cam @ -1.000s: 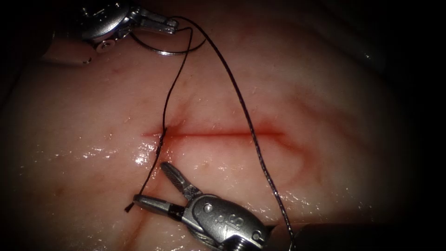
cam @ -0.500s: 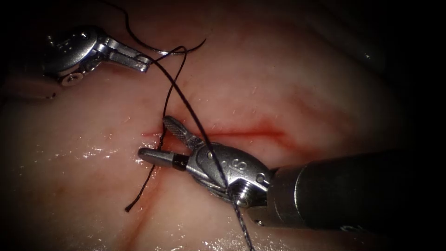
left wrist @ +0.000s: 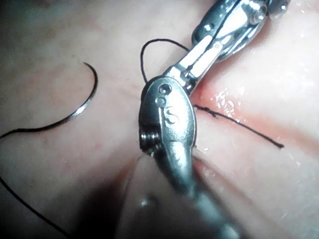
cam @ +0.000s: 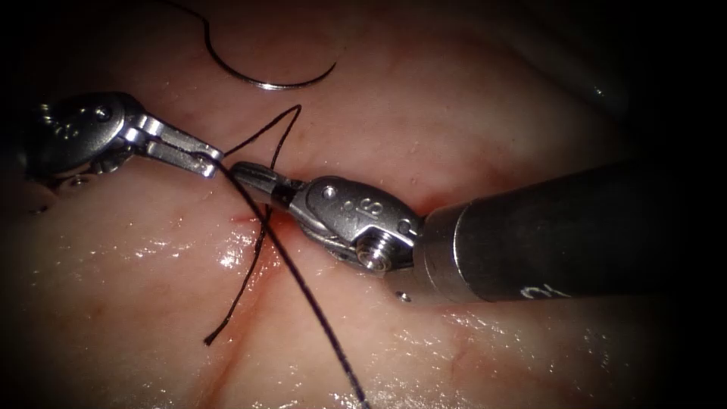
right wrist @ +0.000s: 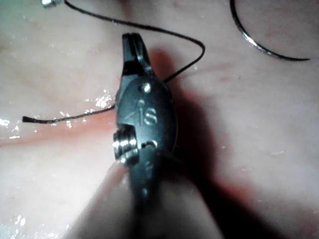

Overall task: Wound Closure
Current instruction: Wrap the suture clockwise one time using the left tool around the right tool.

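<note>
The tissue (cam: 469,113) is pale and wet, its cut (cam: 250,221) mostly under the right tool (cam: 241,171), whose jaws look closed, perhaps on the thread (cam: 310,295). The left tool (cam: 208,163), tip to tip with it, clamps the long strand. The needle (cam: 261,79) lies free beyond both, nearer the left

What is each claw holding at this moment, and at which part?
The left claw is shut on the thread, along the long strand. The right claw looks shut beside the loop; a hold cannot be told. The needle lies free on the tissue.
</note>
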Tool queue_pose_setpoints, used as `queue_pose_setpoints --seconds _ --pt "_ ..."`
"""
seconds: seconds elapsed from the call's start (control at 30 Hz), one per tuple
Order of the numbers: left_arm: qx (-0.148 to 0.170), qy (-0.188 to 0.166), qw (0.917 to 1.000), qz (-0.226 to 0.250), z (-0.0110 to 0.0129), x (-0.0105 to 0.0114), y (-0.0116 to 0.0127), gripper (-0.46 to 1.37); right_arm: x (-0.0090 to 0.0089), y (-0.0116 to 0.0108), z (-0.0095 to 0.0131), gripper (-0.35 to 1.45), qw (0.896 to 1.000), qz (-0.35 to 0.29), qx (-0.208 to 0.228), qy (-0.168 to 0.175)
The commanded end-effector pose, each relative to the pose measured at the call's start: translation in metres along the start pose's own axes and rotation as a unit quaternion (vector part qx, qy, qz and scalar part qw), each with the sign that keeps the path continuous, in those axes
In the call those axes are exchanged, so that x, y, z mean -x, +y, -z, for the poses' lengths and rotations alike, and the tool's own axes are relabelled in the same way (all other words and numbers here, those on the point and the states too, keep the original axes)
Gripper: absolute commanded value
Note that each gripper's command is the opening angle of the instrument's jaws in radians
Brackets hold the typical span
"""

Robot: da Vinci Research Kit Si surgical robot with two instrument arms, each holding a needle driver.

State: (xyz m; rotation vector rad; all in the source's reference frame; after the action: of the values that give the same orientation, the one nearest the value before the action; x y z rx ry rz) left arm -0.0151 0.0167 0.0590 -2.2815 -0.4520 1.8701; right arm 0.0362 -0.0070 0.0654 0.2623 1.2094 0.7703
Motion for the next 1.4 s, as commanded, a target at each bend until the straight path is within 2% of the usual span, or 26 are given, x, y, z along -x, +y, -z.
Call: queue_pose_setpoints --seconds 0.03,0.17,0.33,0.5,0.63,0.8,0.97,1.03,1.07,1.1,1.27,1.33,1.4 --pt "-0.001 0.003 1.0 -0.001 0.0 -0.0001 0.0001 -0.35 0.0001 0.0001 0.0 -0.35 1.0 0.001 -0.003 0.002" --pt "-0.01 0.005 0.9999 -0.005 0.0001 -0.0002 0.0014 -0.35 0.0006 0.001 -0.0006 -0.35 1.0 0.006 -0.027 0.01" --pt "-0.022 0.006 0.9997 0.013 0.0008 0.0006 0.0027 -0.35 0.0008 0.0018 -0.0011 -0.35 0.994 0.01 -0.072 0.08" --pt "-0.025 0.007 0.9994 0.025 0.0008 0.0017 0.0038 -0.35 0.0006 0.0017 -0.002 -0.35 0.99 0.009 -0.092 0.105" --pt "-0.032 0.018 0.9983 0.046 0.0007 0.0028 0.0048 -0.35 0.0002 0.0014 -0.0031 -0.35 0.982 0.006 -0.121 0.147" --pt "-0.035 0.02 0.9958 0.082 0.0007 0.0033 0.0049 -0.35 -0.0001 0.0013 -0.0037 -0.35 0.974 0.002 -0.15 0.172" --pt "-0.062 0.015 0.9888 0.135 0.001 0.0037 0.0046 -0.35 -0.0005 0.0009 -0.0041 -0.35 0.965 -0.003 -0.175 0.193" --pt "-0.078 0.01 0.9844 0.157 0.0013 0.004 0.0043 -0.35 -0.0008 0.0007 -0.004 -0.35 0.956 -0.009 -0.198 0.216" --pt "-0.078 0.01 0.9844 0.157 0.0013 0.004 0.0043 -0.35 -0.0008 0.0007 -0.004 -0.35 0.956 -0.009 -0.198 0.216" --pt "-0.096 0.006 0.9786 0.182 0.0017 0.0043 0.0038 -0.35 -0.0011 0.0003 -0.0038 -0.35 0.949 -0.014 -0.22 0.224" --pt "-0.127 -0.002 0.9696 0.209 0.0028 0.0056 0.003 -0.35 -0.0022 -0.0003 -0.0031 -0.35 0.934 -0.028 -0.255 0.251" --pt "-0.132 -0.003 0.9681 0.213 0.0032 0.0061 0.003 -0.35 -0.0026 -0.0004 -0.0028 -0.35 0.931 -0.032 -0.26 0.255" --pt "-0.137 -0.005 0.9667 0.216 0.0037 0.0066 0.003 -0.35 -0.0029 -0.0005 -0.0024 -0.35 0.933 -0.045 -0.246 0.258"
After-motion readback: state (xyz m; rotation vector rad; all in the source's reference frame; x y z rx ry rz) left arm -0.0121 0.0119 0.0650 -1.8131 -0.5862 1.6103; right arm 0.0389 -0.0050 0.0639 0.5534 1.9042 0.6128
